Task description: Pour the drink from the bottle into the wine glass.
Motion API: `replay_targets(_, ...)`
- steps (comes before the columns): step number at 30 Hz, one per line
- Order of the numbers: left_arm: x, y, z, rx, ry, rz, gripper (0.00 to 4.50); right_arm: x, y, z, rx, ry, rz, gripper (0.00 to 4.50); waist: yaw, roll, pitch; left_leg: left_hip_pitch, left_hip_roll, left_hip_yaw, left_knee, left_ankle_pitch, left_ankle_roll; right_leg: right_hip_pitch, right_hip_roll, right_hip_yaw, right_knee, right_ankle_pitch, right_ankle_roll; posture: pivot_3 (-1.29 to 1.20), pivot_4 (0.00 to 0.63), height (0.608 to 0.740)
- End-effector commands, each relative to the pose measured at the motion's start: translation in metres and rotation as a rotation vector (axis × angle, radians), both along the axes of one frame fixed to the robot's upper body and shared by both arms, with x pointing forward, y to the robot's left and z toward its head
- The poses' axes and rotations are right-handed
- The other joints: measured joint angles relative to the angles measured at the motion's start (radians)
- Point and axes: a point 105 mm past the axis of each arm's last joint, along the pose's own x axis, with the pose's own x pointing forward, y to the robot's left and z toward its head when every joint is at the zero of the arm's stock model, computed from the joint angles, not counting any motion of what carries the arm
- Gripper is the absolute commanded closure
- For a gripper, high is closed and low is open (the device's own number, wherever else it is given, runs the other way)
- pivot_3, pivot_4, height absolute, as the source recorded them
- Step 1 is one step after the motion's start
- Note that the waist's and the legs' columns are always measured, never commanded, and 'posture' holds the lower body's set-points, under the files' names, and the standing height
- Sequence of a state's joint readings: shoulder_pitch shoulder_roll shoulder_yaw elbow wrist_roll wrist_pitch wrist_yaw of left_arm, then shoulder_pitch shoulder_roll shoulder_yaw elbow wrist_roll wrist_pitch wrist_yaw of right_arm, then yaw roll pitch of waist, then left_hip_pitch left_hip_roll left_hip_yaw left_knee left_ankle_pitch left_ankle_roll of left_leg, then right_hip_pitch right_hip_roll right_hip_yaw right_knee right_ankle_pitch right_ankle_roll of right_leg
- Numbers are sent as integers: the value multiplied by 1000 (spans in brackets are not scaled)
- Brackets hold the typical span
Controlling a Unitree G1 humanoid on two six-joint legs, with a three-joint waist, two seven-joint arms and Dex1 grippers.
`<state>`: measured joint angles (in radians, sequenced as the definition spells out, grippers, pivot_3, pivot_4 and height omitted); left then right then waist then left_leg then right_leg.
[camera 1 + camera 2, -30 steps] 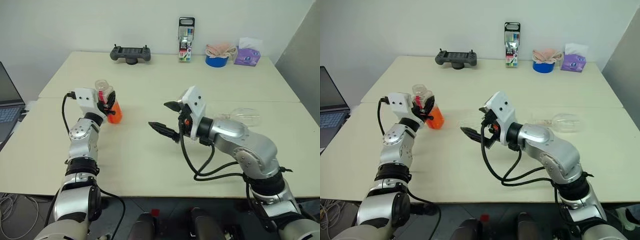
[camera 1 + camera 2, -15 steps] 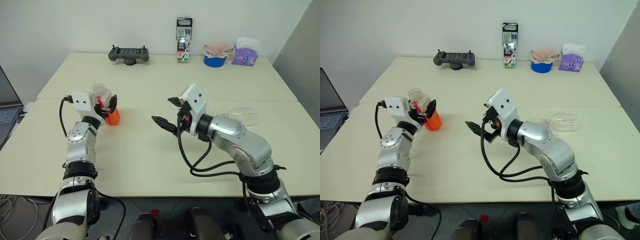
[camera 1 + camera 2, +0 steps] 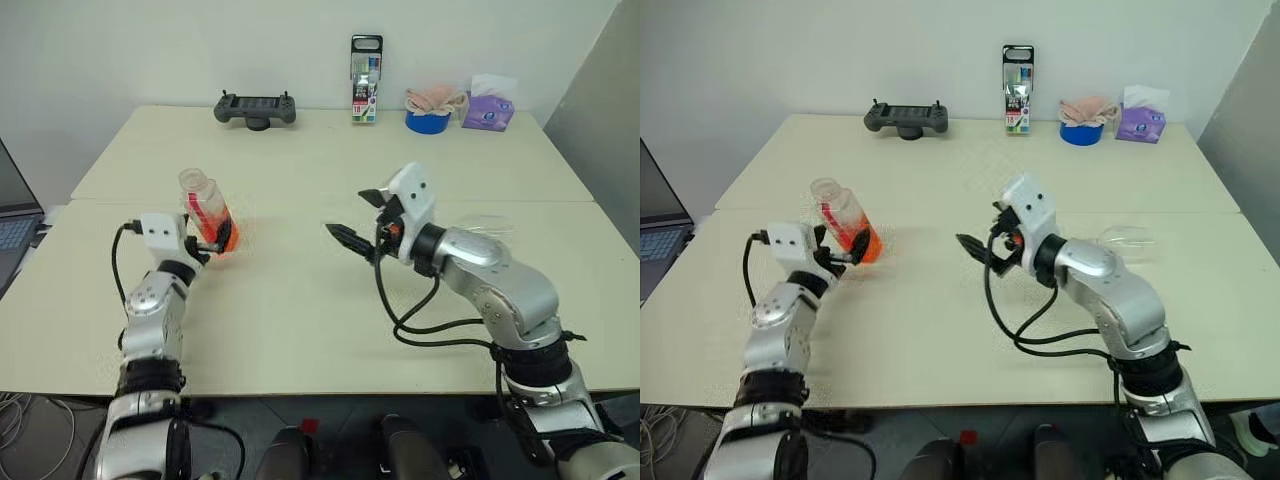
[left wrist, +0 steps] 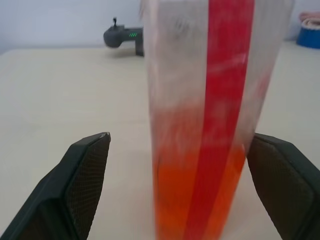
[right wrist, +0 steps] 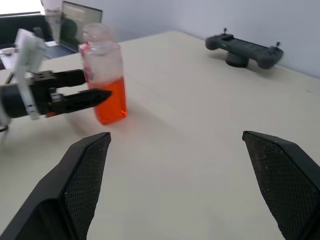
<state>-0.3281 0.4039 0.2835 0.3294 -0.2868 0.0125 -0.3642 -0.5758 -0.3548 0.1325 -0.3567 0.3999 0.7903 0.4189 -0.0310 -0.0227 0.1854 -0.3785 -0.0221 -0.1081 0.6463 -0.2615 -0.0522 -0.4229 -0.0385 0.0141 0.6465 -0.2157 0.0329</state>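
Along the table's (image 3: 300, 300) far edge a game controller (image 3: 254, 107), pen box (image 3: 366, 80), tape roll (image 3: 431, 121), tissues (image 3: 487, 112), between my spread left gripper (image 3: 212, 240) fingers the bottle (image 3: 206, 212), drink (image 3: 220, 238) low inside, my right gripper (image 3: 362, 222) agape, wine glass (image 3: 1127, 243) lying behind it.

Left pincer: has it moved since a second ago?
Yes. The left pincer has opened and shifted a little, still around the bottle, which stands on the table.

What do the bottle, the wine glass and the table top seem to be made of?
The bottle: likely clear plastic, glossy, its orange-red liquid showing through the walls. The wine glass, lying on its side: transparent, glass or clear plastic; the look leaves it open. The table: smooth matte cream surface, probably laminate, with hardly any reflections.
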Motion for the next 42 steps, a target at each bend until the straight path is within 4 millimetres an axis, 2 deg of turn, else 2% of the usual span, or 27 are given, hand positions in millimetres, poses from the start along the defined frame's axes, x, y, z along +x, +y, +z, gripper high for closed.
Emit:
replay_targets(1,-24,-2,12,-12,-34,1,71,-5,-22,5,73,-12,-43,0,0,0,0,0,0,0,0,0,0,0,0,0,0,0,0,0,150,740)
replay_targets(4,-60,-13,-5,-7,34,-53,71,-12,-47,-9,190,66,-134,0,1,0,0,0,1,0,0,0,0,0,0,0,0,0,0,0,150,740)
replay_targets(6,-86,-37,-19,44,100,-186,71,-21,-65,-26,305,156,-205,0,1,0,0,1,1,1,-1,0,0,1,0,1,-1,0,0,0,150,740)
replay_targets(8,-102,-69,-23,52,141,-353,71,-30,-75,-44,431,254,-262,0,2,0,0,2,1,2,-1,0,0,2,0,2,-1,-1,0,0,150,740)
replay_targets(10,-102,-98,-18,64,136,-496,71,-31,-82,-61,564,338,-337,0,12,2,0,3,1,2,-1,0,0,3,1,1,-1,-4,4,0,150,740)
replay_targets(12,-99,-121,-11,92,118,-616,71,-26,-85,-68,696,392,-389,0,11,3,0,3,1,3,0,2,4,3,1,1,0,-4,-4,0,150,740)
replay_targets(16,-90,-157,0,165,84,-794,71,-1,-90,-79,933,482,-460,0,-1,4,-1,5,2,4,-1,4,6,4,4,2,-1,-1,-4,0,150,740)
replay_targets(19,-84,-166,7,196,61,-848,71,19,-94,-78,1103,516,-492,0,-13,4,-1,5,3,6,-3,4,7,3,5,3,0,0,-1,0,150,740)
replay_targets(21,-83,-168,9,218,55,-874,71,29,-97,-78,1179,537,-511,0,-16,4,-1,5,5,6,-4,3,7,2,8,3,0,2,-6,0,150,740)
replay_targets(25,-82,-169,10,263,46,-905,71,43,-101,-86,1311,609,-569,0,-16,5,-1,5,10,6,-4,3,7,2,13,3,0,1,-4,0,150,740)
replay_targets(30,-79,-170,13,259,31,-901,71,55,-102,-95,1405,669,-597,0,-18,5,0,6,14,8,-3,3,7,2,17,4,-1,1,-4,0,150,740)
replay_targets(34,-77,-174,16,250,19,-898,71,73,-103,-101,1426,687,-623,0,-21,5,0,10,16,10,-3,3,7,3,19,5,0,1,-5,0,150,740)
replay_targets(38,-73,-174,18,248,9,-880,0,86,-99,-101,1410,686,-629,885,-24,5,0,11,16,11,-4,3,8,3,19,7,0,1,-5,0,150,740)
replay_targets(42,-71,-170,21,247,3,-859,0,87,-98,-98,1375,651,-634,2330,-24,5,0,11,16,12,-5,3,8,3,19,7,0,1,-5,0,150,740)
